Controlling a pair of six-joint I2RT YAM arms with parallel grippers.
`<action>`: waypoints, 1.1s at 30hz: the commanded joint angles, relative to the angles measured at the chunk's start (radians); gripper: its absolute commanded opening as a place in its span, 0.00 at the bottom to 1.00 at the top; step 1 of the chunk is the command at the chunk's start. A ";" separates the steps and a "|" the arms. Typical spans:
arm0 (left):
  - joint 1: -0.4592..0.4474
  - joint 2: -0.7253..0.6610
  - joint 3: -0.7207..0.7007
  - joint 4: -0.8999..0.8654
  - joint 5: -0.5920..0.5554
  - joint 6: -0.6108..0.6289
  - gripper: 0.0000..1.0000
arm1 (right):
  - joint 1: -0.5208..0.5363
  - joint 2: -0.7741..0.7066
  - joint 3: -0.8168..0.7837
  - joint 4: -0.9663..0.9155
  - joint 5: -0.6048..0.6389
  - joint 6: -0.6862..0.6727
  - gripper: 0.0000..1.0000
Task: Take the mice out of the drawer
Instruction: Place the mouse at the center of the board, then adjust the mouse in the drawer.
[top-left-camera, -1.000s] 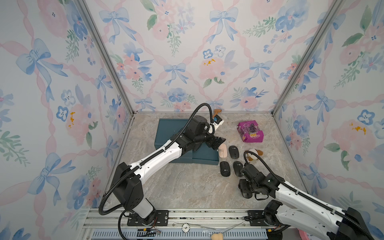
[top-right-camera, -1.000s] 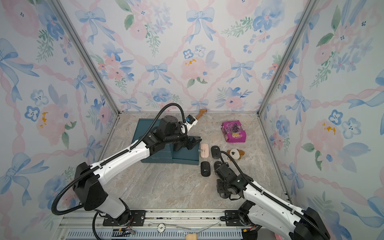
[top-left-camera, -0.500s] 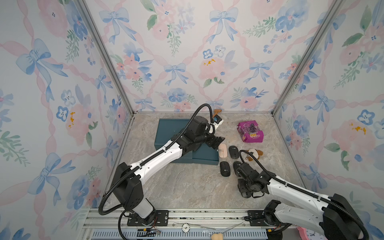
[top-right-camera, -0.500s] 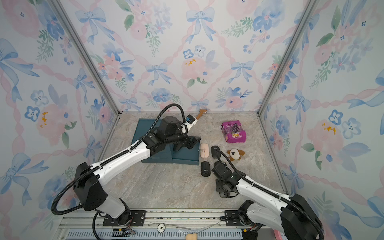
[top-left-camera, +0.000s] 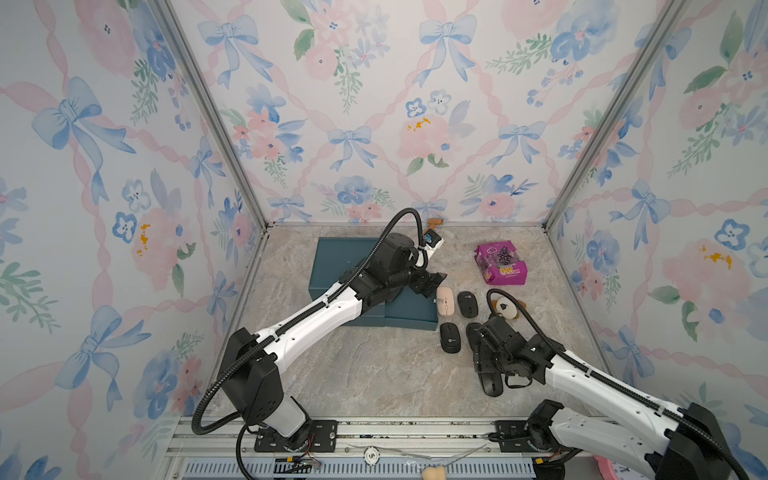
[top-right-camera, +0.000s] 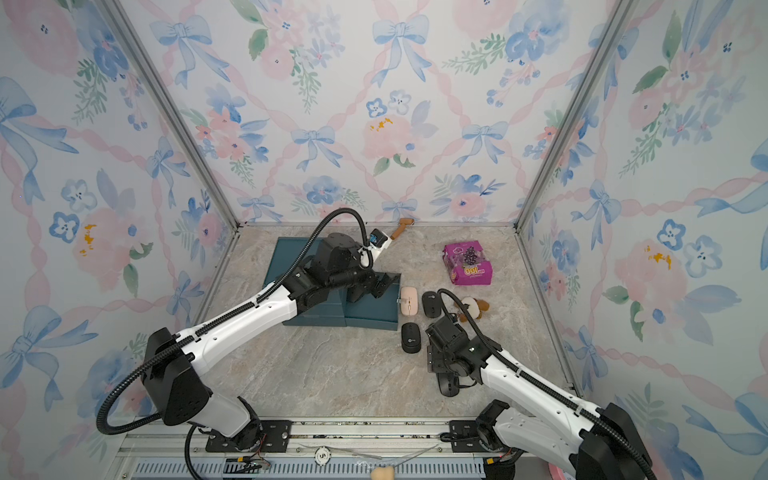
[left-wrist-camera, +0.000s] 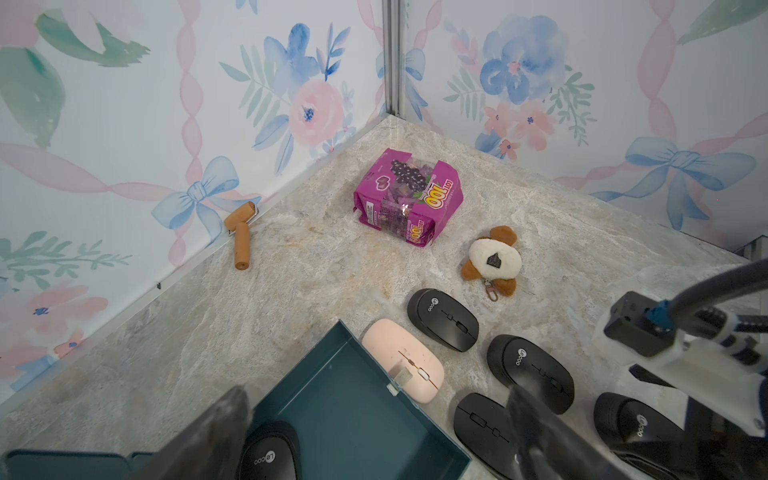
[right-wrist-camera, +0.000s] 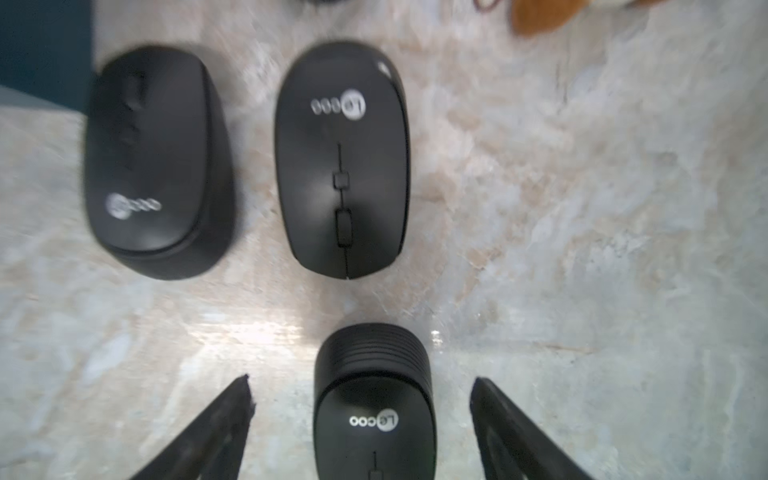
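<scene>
Five of the six mice (left-wrist-camera: 530, 374) lie out on the marble-look table (left-wrist-camera: 291, 299), while the last black mouse (left-wrist-camera: 270, 455) sits inside the open blue-green drawer (left-wrist-camera: 353, 415). The left hand (left-wrist-camera: 376, 388) hangs over the drawer, its fingers (left-wrist-camera: 208, 436) spread wide with nothing between them. The last black mouse lies just below it, close beside one finger rather than centred in the gap. The edge of the left wrist view crops that mouse, so its long axis cannot be told for certain, and the left arm hides it in both top views. The left arm is plainly the nearer one, and the pick looks to depend on shifting the hand sideways until the mouse sits centred.

The right hand (right-wrist-camera: 361, 377) is low over the table, apart from the drawer, with its fingers also spread. The nearest mouse (right-wrist-camera: 374, 415) lies lengthwise between them and touches neither. Two more black ones lie side by side just ahead of it. The pink mouse (left-wrist-camera: 401, 365) rests against the drawer's front panel, by its handle.

Each black mouse carries a white "Lecoo" logo. A purple snack packet (left-wrist-camera: 409, 197) near the back wall shows a large "100". A brown-and-white plush keychain (left-wrist-camera: 494, 259) lies near the mice.
</scene>
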 joint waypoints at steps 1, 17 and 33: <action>0.016 -0.043 -0.015 -0.007 -0.035 -0.014 0.98 | -0.013 -0.028 0.107 0.001 0.056 0.030 0.87; 0.167 -0.169 -0.061 -0.011 -0.076 -0.159 0.98 | 0.154 0.308 0.503 0.402 0.040 0.267 0.96; 0.221 -0.238 -0.093 -0.027 -0.171 -0.241 0.98 | 0.201 0.405 0.707 0.239 0.207 0.243 0.96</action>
